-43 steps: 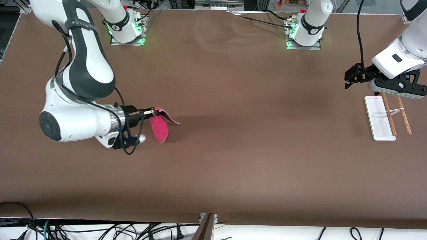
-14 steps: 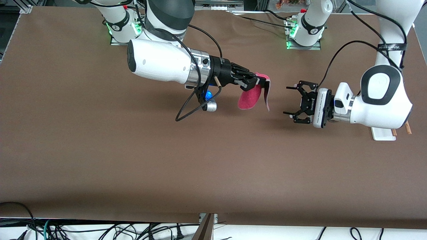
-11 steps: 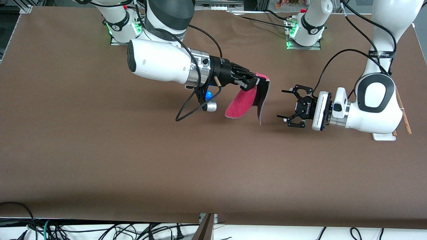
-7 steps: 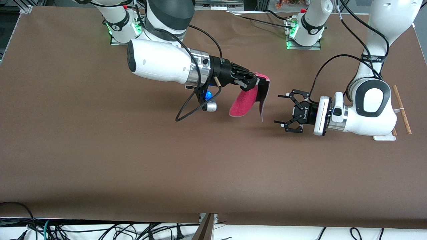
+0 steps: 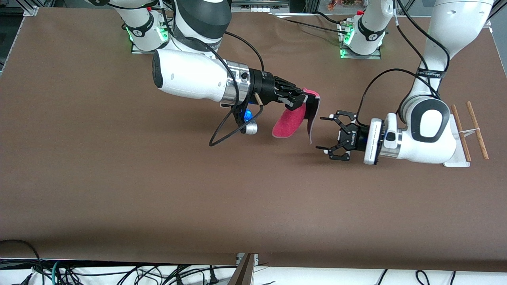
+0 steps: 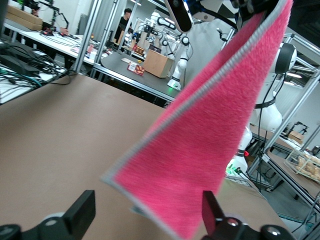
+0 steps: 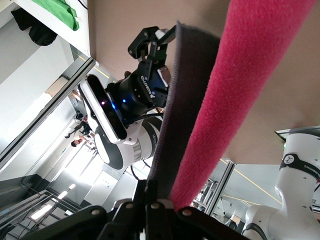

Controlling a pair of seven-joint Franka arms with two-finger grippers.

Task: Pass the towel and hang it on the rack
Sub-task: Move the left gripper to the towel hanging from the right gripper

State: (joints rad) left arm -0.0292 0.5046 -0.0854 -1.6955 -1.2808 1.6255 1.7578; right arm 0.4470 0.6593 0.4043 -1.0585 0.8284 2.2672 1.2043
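Holding the towel (image 5: 295, 118) up over the middle of the table, my right gripper (image 5: 298, 101) has its jaws pinched shut on the cloth's upper fold, so the pink lobe and the grey-backed flap hang free below the fingertips. I judge this to be the handover step: the towel is presented, not yet taken.

My left gripper (image 5: 325, 133) points at the hanging cloth with its jaws spread wide and nothing between them. In the front view the flap's lower edge sits just ahead of the open fingertips, apart from them. The left wrist view agrees: pink fabric fills the space ahead of the two fingers (image 6: 82, 212), its lowest corner dipping toward the gap but not touching either pad.

The rack (image 5: 463, 132) stands at the left arm's end of the table, partly hidden by the left arm, its two wooden rods bare.

Next, as I see it, the left gripper should ease forward until the hanging cloth lies well inside the jaw gap, then close on it before the right lets go. The cloth is limp, so I'd aim for a deep bite above the edge, not the tip.
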